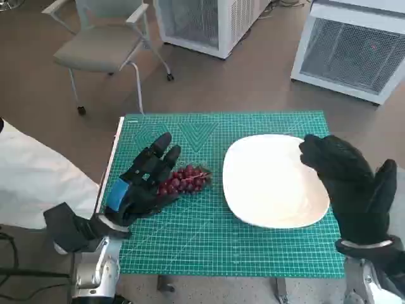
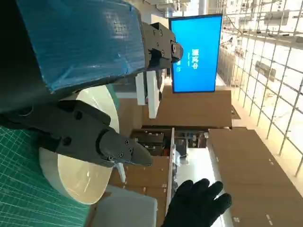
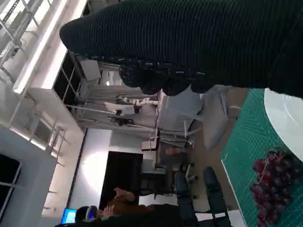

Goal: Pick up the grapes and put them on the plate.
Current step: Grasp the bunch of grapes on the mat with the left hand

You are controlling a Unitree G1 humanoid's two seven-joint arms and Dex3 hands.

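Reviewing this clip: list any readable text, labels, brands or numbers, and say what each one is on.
Blue screen, left wrist view: white characters, too small and blurred to read.
Green cutting mat, head view: printed grid lines and ruler marks along its edges, any numbers too small to read.
Nothing else legible in any view.

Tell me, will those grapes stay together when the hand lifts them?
Probably mostly: the grapes look like one stemmed bunch, so they should lift together but droop. Loose berries might drop and roll on the flat mat. They likely bruise if the left hand squeezes hard.
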